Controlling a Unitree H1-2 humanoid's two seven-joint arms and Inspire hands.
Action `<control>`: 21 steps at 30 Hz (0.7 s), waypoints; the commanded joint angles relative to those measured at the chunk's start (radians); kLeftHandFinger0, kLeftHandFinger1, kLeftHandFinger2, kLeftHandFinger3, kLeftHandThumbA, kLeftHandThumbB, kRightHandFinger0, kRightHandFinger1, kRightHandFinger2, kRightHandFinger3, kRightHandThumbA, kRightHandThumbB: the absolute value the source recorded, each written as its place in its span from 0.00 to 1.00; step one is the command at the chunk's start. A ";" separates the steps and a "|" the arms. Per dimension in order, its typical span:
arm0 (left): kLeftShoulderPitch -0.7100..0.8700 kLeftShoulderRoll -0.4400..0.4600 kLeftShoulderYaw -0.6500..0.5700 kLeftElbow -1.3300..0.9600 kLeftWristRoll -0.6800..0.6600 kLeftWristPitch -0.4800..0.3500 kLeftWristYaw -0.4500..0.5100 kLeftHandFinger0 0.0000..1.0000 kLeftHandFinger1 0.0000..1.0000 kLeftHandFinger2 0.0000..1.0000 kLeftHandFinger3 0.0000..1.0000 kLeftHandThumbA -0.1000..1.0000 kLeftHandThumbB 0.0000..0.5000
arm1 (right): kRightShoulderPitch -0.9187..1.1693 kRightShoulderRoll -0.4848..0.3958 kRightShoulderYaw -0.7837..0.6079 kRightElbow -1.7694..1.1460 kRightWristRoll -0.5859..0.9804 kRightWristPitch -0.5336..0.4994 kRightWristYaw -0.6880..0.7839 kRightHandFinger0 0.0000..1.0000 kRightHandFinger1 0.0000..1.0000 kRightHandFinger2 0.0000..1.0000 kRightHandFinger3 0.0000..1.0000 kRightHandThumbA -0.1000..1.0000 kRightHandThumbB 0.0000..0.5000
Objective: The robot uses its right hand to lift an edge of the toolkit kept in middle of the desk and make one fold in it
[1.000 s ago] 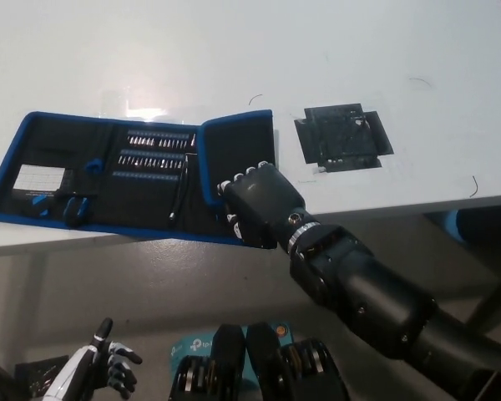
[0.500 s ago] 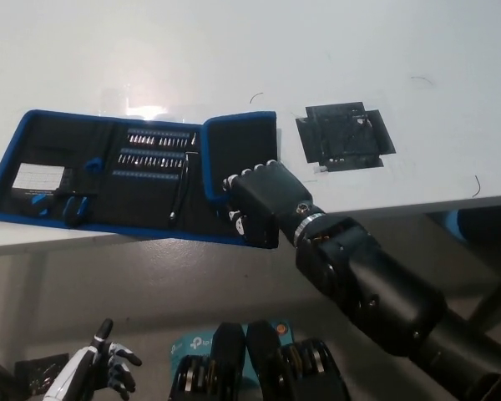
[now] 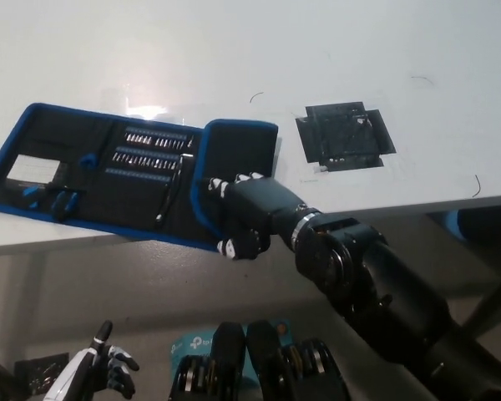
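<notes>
At the bottom left, below the bench edge, the white left hand (image 3: 100, 369) hangs idle with its fingers partly curled and nothing in it. Higher up, the black right hand (image 3: 249, 210) reaches in over the front edge of the white bench (image 3: 334, 50) and has its open fingers at the right end flap of the toolkit (image 3: 134, 171), near the blue border. That flap stands raised and tilted over the rest of the case, which lies open and flat along the bench's front edge, its left end angled slightly. Rows of small bits (image 3: 150, 150) sit in the middle panel. Farther right lies a dark square patch (image 3: 344, 134), apart from the case.
</notes>
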 commanded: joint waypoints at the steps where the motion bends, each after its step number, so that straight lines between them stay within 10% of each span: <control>1: 0.011 0.020 0.003 -0.019 0.001 -0.016 -0.013 0.40 0.35 0.26 0.34 1.00 1.00 | -0.016 0.019 -0.029 -0.052 0.067 0.013 0.062 1.00 1.00 1.00 1.00 0.72 1.00; 21: 0.036 0.014 0.014 -0.027 0.004 -0.009 0.000 0.34 0.31 0.28 0.37 1.00 1.00 | 0.001 -0.183 -0.230 -0.378 0.192 0.060 0.158 1.00 1.00 1.00 1.00 0.71 1.00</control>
